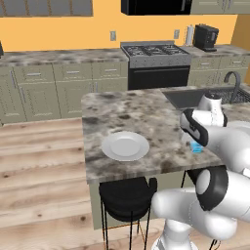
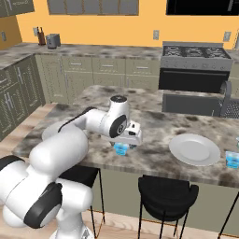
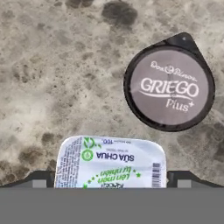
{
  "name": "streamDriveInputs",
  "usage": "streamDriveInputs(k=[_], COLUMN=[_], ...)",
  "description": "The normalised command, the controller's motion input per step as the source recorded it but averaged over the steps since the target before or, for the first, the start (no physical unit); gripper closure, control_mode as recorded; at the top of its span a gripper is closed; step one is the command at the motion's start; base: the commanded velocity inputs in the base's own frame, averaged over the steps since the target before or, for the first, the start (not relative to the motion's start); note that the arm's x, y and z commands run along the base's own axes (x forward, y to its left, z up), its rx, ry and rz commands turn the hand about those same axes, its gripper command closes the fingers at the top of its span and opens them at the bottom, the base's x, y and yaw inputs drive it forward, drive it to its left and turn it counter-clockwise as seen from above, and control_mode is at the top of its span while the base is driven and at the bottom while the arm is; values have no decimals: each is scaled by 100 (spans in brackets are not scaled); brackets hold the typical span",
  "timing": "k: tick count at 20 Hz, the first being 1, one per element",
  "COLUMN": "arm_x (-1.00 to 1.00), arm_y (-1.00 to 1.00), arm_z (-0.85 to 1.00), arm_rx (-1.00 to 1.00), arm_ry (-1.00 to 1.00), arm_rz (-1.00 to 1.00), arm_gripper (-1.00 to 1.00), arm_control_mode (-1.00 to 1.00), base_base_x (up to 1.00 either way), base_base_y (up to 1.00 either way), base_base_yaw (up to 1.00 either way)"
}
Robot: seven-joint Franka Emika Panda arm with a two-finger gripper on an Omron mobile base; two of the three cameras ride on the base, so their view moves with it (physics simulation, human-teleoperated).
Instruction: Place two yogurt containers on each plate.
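— under our wide-open gripper on the counter sits a boxy yogurt tub, dark cup beside it.
— we're at pickup; next we clamp, lift, carry to the plate.

A speckled grey-brown stone countertop forms an island on a pale wood plank floor. At least three black round stools stand tucked under its near edge. A sink basin with a curved dark faucet is set into the island's far side. Against the orange back wall stands a stove with a black oven door, flanked by grey-green cabinets. A black coffee machine sits on the counter right of the stove, beside a white paper-towel roll. A toaster sits on the far left counter.
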Motion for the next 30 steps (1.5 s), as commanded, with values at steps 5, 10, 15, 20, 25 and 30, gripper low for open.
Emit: streamDriveInputs(k=[5,10,15,20,25,30], arm_x=[0,0,-12,-11,5,25], arm_y=[0,0,3,51,100,100], arm_z=[-34,-18,1,58,77,8], arm_rx=[0,0,1,5,1,-6], arm_ry=[6,2,1,-2,0,0], arm_rz=[0,0,3,8,12,21], arm_gripper=[-100,100,100,100,100,100], arm_control_mode=[-100,-100,-100,-100,-100,-100], base_base_x=[0,0,0,0,0,0], base_base_y=[0,0,0,0,0,0], base_base_yaw=[0,0,0,0,0,0])
